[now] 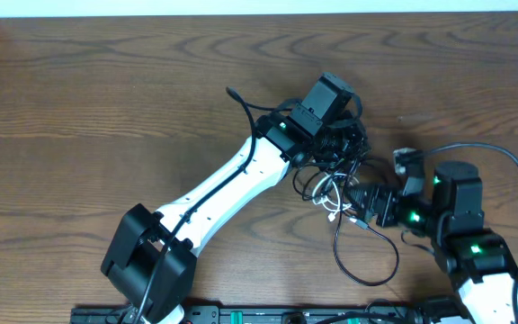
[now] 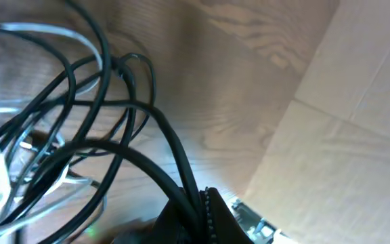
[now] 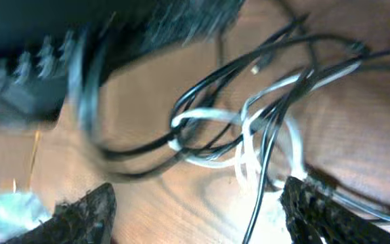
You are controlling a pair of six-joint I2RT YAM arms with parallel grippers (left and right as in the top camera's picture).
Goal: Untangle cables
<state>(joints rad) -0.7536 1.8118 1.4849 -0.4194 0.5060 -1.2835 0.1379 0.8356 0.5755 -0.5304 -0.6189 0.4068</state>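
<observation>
The cables [image 1: 333,175] lie in a knot of black and white cords at mid-table. One black loop [image 1: 367,261] trails toward the front and a white plug end [image 1: 232,93] sticks out toward the front. My left gripper [image 1: 338,142] is over the top of the knot, shut on black cables [image 2: 181,169] that run up from its jaws [image 2: 198,207]. My right gripper [image 1: 356,202] is at the knot's right side and open. Its fingers [image 3: 87,213] stand wide apart on either side of a black strand [image 3: 257,196], just below the white cable [image 3: 249,132].
Wood-grain table with its far edge [image 1: 241,11] against a pale wall. A black rail [image 1: 241,315] runs along the front edge between the arm bases. The right arm's own thick black wire [image 1: 511,166] arcs at the far right. A beige panel [image 2: 357,122] shows beside the left gripper.
</observation>
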